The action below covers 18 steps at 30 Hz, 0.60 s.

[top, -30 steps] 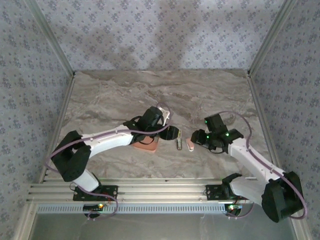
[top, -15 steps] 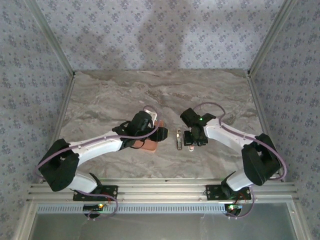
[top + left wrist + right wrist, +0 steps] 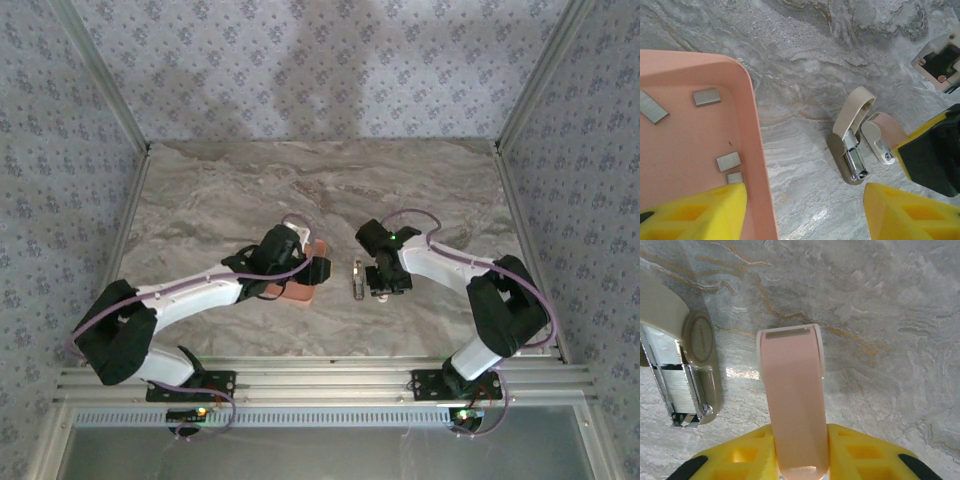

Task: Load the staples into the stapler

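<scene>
- Left hand [image 3: 807, 212]: open. You have the yellow pads wide apart with nothing between them, one over the salmon tray [image 3: 756, 150] and the other over bare bench [image 3: 805, 60].
- The staples [image 3: 706, 96]: four small grey strips lying loose and flat on the tray floor. They are apart from one another. The lowest is partly under the left pad.
- At the tray's 3 o'clock, on the bench: the stapler, beige and hinged, lid raised, metal channel exposed.
- Another item [image 3: 795, 390]: pink body with a white rim, just beside the stapler at its 3 o'clock and lying parallel to it.
- Right hand [image 3: 800, 457]: closed on the pink item's near end, with a pad against each long side.
- You cannot tell whether the pink item rests on the bench or is lifted off it.
</scene>
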Each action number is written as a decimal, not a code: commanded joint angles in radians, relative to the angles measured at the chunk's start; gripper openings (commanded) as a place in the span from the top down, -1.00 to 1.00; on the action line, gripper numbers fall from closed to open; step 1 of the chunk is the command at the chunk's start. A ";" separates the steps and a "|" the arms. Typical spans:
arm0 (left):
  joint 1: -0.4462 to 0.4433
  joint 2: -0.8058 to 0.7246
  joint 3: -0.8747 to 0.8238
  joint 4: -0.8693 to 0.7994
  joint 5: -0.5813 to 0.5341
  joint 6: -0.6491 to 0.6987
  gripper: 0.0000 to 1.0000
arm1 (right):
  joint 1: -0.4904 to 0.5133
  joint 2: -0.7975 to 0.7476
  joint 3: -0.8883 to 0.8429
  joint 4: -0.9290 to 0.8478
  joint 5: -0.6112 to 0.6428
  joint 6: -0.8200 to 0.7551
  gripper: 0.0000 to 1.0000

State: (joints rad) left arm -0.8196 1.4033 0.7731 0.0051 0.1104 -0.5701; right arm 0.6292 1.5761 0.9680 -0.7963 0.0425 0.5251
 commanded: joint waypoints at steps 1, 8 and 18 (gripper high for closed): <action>0.008 -0.045 -0.026 0.034 -0.024 -0.004 -0.27 | -0.007 -0.044 0.022 -0.037 0.023 -0.010 0.48; 0.029 -0.096 -0.078 0.055 -0.081 -0.008 -0.30 | -0.128 -0.080 0.038 -0.051 0.030 -0.082 0.48; 0.063 -0.127 -0.134 0.109 -0.125 -0.004 -0.31 | -0.322 0.060 0.183 -0.059 0.018 -0.253 0.48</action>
State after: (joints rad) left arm -0.7650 1.3052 0.6548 0.0689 0.0132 -0.5701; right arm 0.3325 1.5951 1.1046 -0.8227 0.0494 0.3454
